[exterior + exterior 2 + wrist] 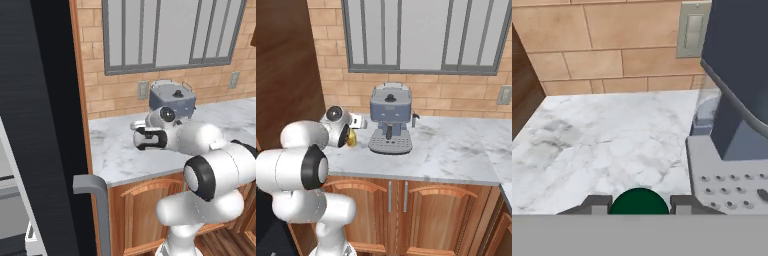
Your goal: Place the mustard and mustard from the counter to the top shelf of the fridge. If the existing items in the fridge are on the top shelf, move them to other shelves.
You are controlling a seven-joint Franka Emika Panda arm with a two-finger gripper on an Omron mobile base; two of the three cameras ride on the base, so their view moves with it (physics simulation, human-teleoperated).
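Gripper point(640, 201) in the hand view: the two dark fingertips point(597, 202) flank a round dark-green cap point(640, 200), one on each side and touching or very nearly so. The jaws stand narrow, clenched on the dark-capped mustard bottle point(351, 137) just below its cap, so the gripper is judged to be grasping it. The hold from the side, high on the bottle, suits a lift straight off the counter point(607, 145) and keeps the bottle upright for the later placement on a shelf.

In the right base view a sliver of amber-yellow body shows between the wrist and the counter, just to the left of the blue-grey coffee machine point(390, 120); whether the base has already left the marbled surface cannot be told. The bottle stands around mid-counter, beside the machine's perforated drip tray point(727, 175), hence the reach from the free, open side of the counter.

In the left base view the arm stretches across the counter point(120, 160) with the wrist in front of the machine. The fridge point(45, 125) rises black-sided at the left, its grey bar handle point(97, 200) toward the cabinets; its top shelf cannot be made out.
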